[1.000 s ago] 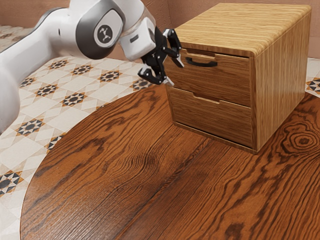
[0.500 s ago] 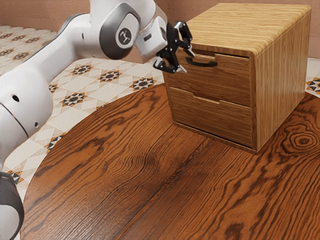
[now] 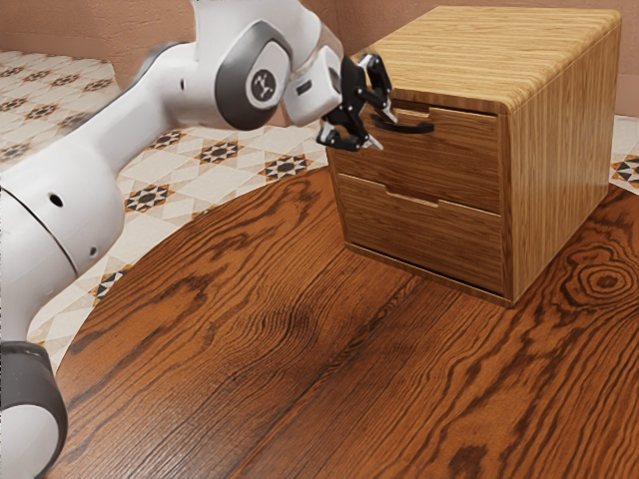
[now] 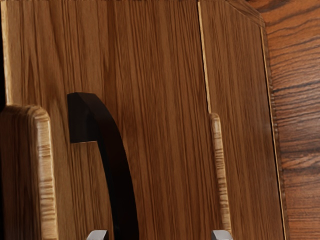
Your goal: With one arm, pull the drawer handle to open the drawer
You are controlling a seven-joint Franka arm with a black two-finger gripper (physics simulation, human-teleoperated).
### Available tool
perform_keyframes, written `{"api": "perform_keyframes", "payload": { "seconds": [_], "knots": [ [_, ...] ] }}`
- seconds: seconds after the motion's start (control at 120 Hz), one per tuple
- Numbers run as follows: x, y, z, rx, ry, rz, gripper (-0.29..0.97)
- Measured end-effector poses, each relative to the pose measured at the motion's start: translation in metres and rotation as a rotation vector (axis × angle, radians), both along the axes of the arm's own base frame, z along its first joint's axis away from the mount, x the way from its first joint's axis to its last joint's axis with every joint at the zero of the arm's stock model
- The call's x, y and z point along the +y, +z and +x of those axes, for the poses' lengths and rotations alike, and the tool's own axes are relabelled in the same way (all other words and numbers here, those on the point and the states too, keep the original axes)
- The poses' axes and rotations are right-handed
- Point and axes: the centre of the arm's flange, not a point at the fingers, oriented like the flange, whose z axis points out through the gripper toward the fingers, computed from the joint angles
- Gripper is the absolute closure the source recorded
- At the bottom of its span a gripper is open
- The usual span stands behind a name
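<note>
A light wooden cabinet (image 3: pixel 559 150) stands on the round dark table (image 3: pixel 300 379). Its top drawer (image 3: pixel 439 150) carries a black bar handle (image 3: pixel 404 126); the lower drawer (image 3: pixel 429 225) has none. Both fronts sit flush with the cabinet. My black gripper (image 3: pixel 368 107) is open at the handle's end nearer the exterior view's left, fingers spread above and below the bar. In the wrist view the handle (image 4: pixel 112 165) curves off the drawer front (image 4: pixel 160 100), just inside one fingertip (image 4: pixel 97 234); the other fingertip (image 4: pixel 221 234) is well apart from it.
Patterned floor tiles (image 3: pixel 150 190) lie beyond the table's edge at the exterior view's left. My white arm (image 3: pixel 120 150) stretches across that side. The lower drawer front (image 4: pixel 240 100) and the table top (image 4: pixel 300 125) border the wrist view.
My gripper has risen and moved toward the exterior view's right, from beside the cabinet's front corner onto the near end of the handle. The drawers have not moved.
</note>
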Motion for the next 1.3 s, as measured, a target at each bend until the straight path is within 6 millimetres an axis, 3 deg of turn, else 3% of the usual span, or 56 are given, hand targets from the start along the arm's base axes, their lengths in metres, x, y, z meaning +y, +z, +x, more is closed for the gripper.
{"api": "perform_keyframes", "payload": {
  "seconds": [0.225, 0.3, 0.508, 0.733, 1.3],
  "knots": [
    [-0.006, -0.008, 0.003, 0.002, -0.016, -0.018, 0.68],
    [-0.008, -0.018, 0.002, 0.021, -0.020, -0.018, 0.67],
    [-0.013, -0.013, -0.023, 0.035, -0.028, -0.010, 0.83],
    [-0.016, 0.003, -0.053, 0.032, -0.033, -0.003, 0.79],
    [-0.012, 0.005, -0.126, 0.083, -0.018, -0.008, 0.79]
  ]
}}
